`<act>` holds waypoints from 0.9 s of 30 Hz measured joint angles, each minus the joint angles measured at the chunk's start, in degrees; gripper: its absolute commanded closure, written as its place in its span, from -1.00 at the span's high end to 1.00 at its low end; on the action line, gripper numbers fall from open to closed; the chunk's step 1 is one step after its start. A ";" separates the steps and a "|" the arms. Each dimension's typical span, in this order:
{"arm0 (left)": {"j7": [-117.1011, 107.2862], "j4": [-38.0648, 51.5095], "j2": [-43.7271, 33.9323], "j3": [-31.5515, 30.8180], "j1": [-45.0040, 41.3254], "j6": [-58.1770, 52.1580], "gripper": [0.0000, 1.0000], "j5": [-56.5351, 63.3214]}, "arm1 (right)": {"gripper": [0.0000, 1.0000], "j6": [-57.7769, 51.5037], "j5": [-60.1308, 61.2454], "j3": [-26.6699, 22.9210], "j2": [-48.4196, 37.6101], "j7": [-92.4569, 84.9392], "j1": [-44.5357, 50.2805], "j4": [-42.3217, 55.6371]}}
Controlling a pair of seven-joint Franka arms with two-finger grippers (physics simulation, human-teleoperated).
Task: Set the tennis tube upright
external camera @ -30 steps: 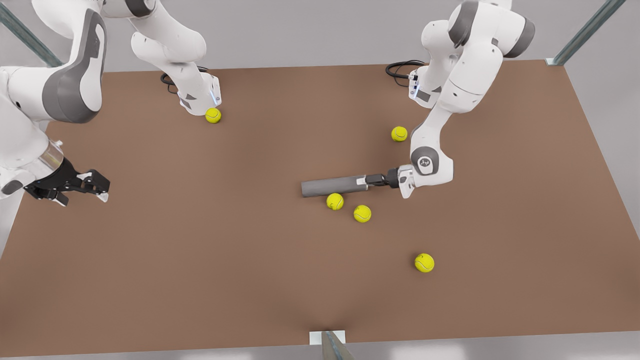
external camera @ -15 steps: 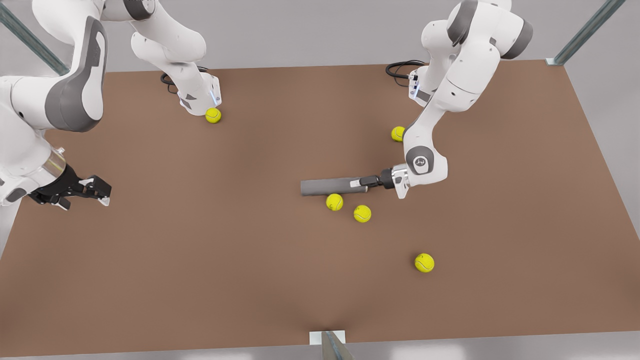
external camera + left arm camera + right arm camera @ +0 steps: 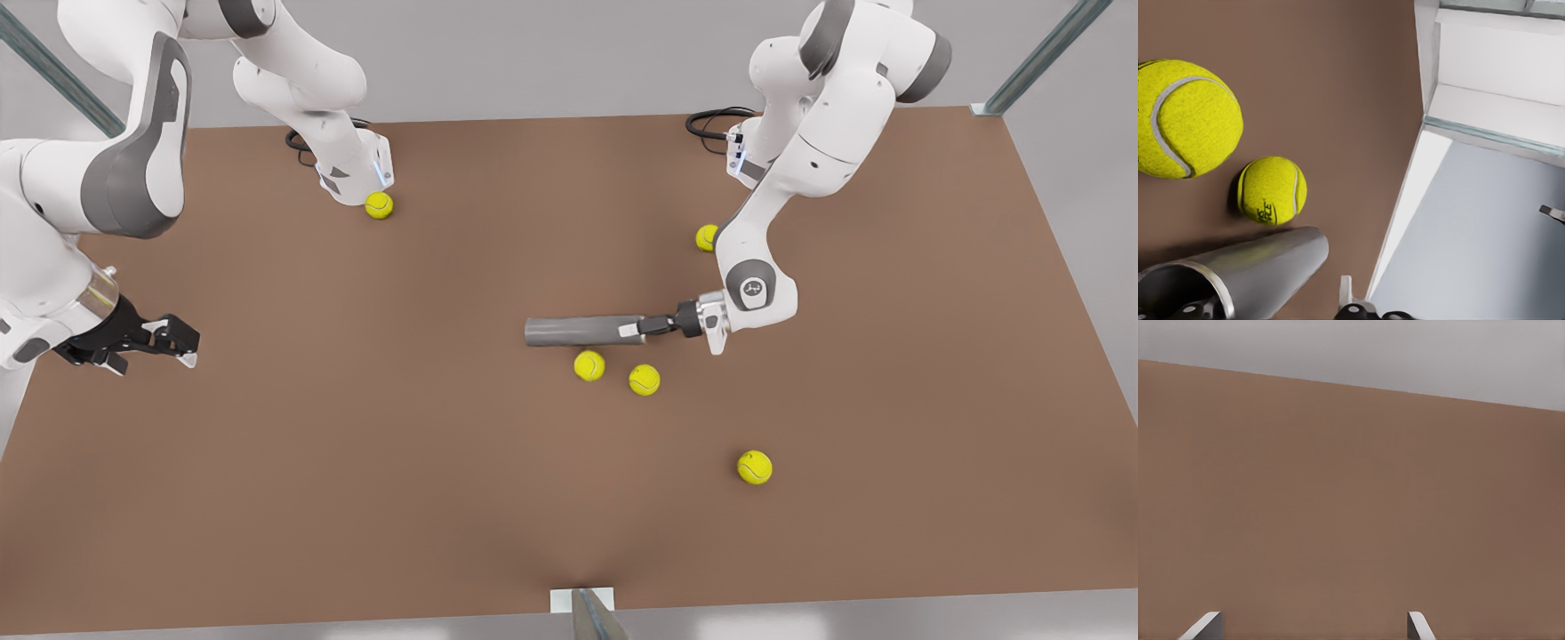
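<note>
Brown tabletop (image 3: pixel 356 462) fills the scene, and everything is placed against the tennis tube (image 3: pixel 578 331), which lies on its side near the middle. The left gripper (image 3: pixel 642 328) is open at the tube's open rim on the front view's right. Over the last second the tube has slid toward the front view's left and pushed along the nearest tennis ball (image 3: pixel 589 365), which still sits right beside it. Well off on the tube's other side, the right gripper (image 3: pixel 169 342) waits, jaws apart.
</note>
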 measured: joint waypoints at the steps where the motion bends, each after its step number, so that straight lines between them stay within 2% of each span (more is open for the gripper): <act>1: -0.08 0.08 -0.05 0.00 0.00 0.01 -0.21 -0.22 | 1.00 0.00 0.00 0.00 0.08 -0.08 0.00 0.00; 4: -0.08 0.09 -0.26 0.00 0.04 0.01 -0.44 -0.60 | 1.00 0.01 0.00 0.00 0.00 -0.02 0.00 0.00; 7: -0.09 0.09 -0.53 -0.52 0.20 0.18 -0.55 -0.90 | 1.00 0.07 0.00 0.00 0.06 -0.04 0.00 0.08; 19: -0.05 0.53 -0.60 -0.96 0.26 0.76 -0.57 -1.48 | 1.00 0.03 0.00 0.00 0.00 -0.01 0.00 0.04; 27: -4.01 1.47 -0.70 -7.40 8.40 -0.09 -0.57 -1.23 | 1.00 0.03 0.00 0.00 0.05 0.00 0.00 0.00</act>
